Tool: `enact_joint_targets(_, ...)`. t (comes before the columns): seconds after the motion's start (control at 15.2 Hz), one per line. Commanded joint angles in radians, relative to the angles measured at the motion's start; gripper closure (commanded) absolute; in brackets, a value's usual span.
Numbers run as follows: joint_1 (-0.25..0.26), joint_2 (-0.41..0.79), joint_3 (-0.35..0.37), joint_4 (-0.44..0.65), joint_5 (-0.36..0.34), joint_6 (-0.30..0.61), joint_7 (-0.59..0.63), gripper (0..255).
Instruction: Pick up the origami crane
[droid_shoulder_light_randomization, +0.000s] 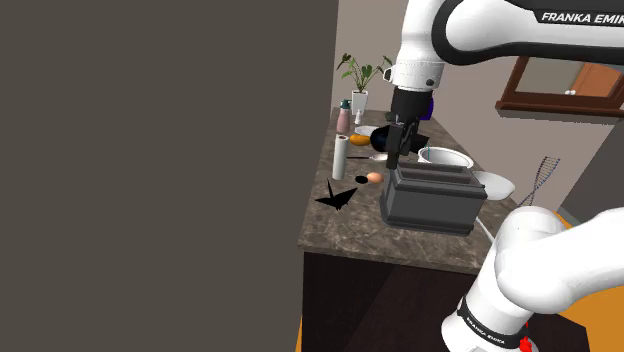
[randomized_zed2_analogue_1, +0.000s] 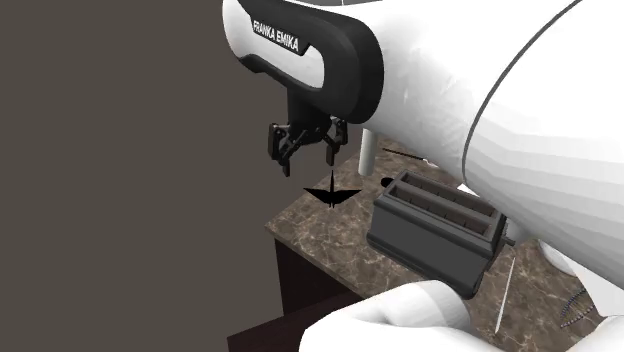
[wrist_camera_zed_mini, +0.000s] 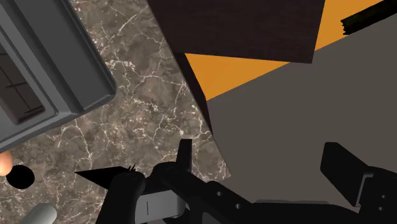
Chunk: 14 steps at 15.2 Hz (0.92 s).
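Closest to the wrist camera, the gripper (wrist_camera_zed_mini: 234, 173) has its two black fingers (wrist_camera_zed_mini: 344, 169) spread wide, and I see nothing clasped between them; the gap looks onto a dark grey wall (wrist_camera_zed_mini: 286, 127). The origami crane (wrist_camera_zed_mini: 100, 174), drawn solid black, sits on the brown marbled countertop (wrist_camera_zed_mini: 147, 83), in this view beside one fingertip rather than in the middle of the gap. One pointed wing sticks out past that finger, which hides part of the crane. From the second exterior view I read the hand as hanging high above the counter and off to the side of the crane, not touching it, jaws open. The crane rests near the counter's edge, close to the grey wall. A dark grey toaster (droid_shoulder_light_randomization: 432, 197) stands on the counter near the crane but apart from it. In the shoulder view an egg (droid_shoulder_light_randomization: 374, 177) lies between the crane and the toaster, a white paper towel roll (droid_shoulder_light_randomization: 341, 157) stands upright just beyond the crane, and farther back I make out a pink bottle (droid_shoulder_light_randomization: 344, 118), a white bowl (droid_shoulder_light_randomization: 445, 158) and a potted plant (droid_shoulder_light_randomization: 360, 72).
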Motion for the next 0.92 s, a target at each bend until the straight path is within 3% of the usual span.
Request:
enact_joint_targets(0.0, 0.0, 0.0, 0.0, 0.0, 0.0, 0.0, 0.0, 0)
enact_joint_targets(0.86, -0.084, 0.396, -0.039, -0.009, -0.044, 0.361, 0.072, 0)
